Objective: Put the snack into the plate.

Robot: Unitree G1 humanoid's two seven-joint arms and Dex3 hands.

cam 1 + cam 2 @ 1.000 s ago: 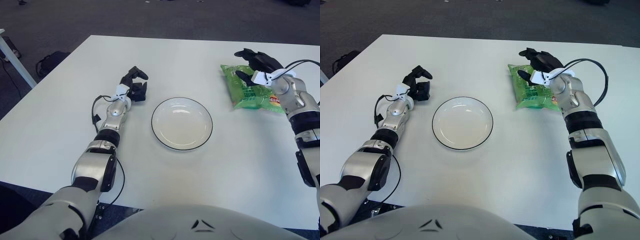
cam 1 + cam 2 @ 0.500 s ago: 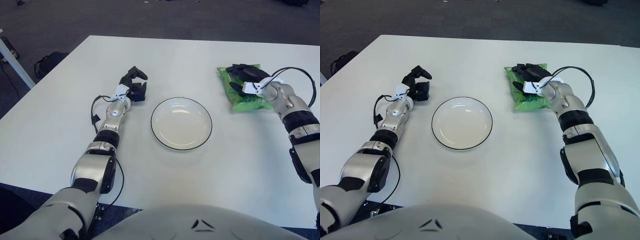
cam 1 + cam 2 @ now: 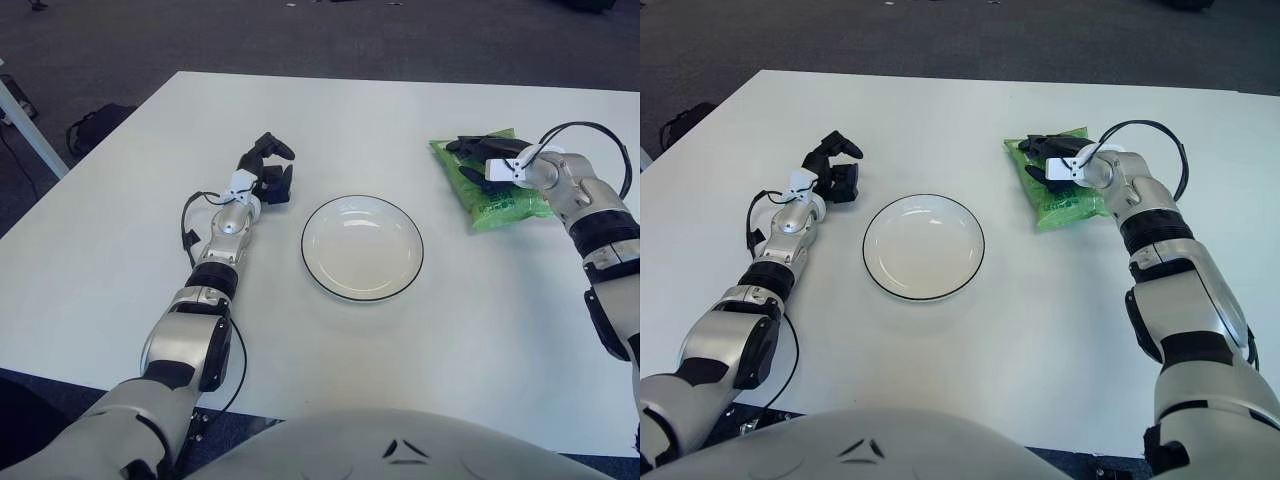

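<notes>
Gripping crinkly green snack bag (image 3: 1064, 192): right robot hand (image 3: 1052, 160); round plate (image 3: 923, 246) nearby.

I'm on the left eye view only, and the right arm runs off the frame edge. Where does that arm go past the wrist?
Observer: In the right eye view the whole right forearm shows. It runs from the right hand, at the green snack bag, back over the table toward the body.
Operator: Is there table beyond the bag on the right?
Observer: Yes, the white table goes on to the right of the bag, and it runs off the right edge of the picture. The left hand is idle, left of the plate.
</notes>
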